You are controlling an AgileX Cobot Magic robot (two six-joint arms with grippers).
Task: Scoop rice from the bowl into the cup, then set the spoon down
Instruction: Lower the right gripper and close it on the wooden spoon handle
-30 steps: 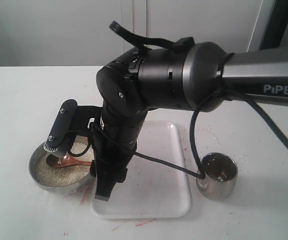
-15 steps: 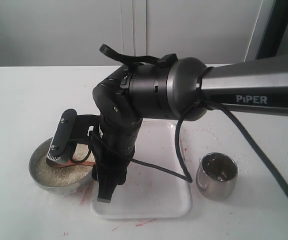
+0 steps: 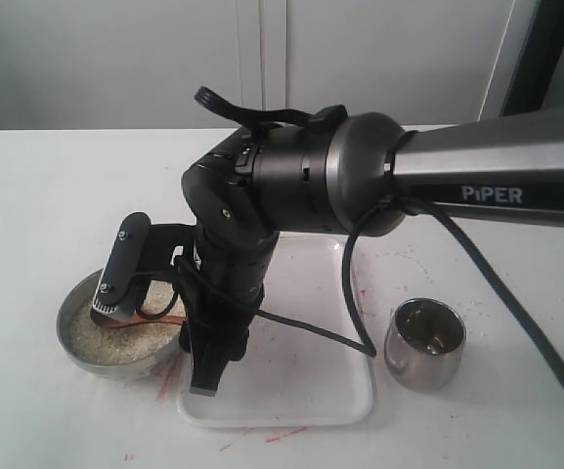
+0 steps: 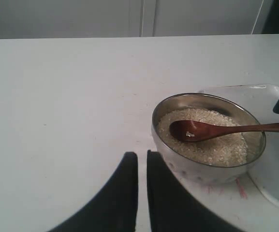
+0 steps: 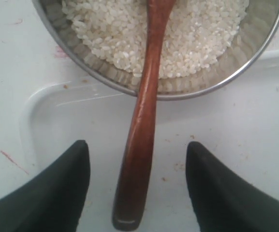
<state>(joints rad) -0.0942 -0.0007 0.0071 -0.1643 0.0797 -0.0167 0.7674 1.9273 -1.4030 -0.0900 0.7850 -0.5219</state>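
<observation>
Step (my read): right gripper (image 5: 137, 150) about to pick up spoon (image 5: 146, 96), no scoop yet. Jaws wide apart, nothing held, straddling handle w/o touching. Spoon head rests on rice (image 4: 212, 145) in bowl (image 4: 197, 169), handle juts over rim above tray (image 3: 311, 381). Bowl on tabletop, well short of far edge; cup (image 3: 425, 344) beyond tray's opposite side. Idle left gripper (image 4: 141, 154) slightly open, empty. Next: close squarely on handle, firm grip, lift level

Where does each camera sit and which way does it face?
Exterior: off the arms, looking down at bowl, tray and cup; right arm fills the middle.
Left wrist: low over the table, facing the bowl; slightly open left end effector in front.
Right wrist: straight down on the spoon handle inside the open right end effector.
Both wrist views share spoon, rice and bowl.
</observation>
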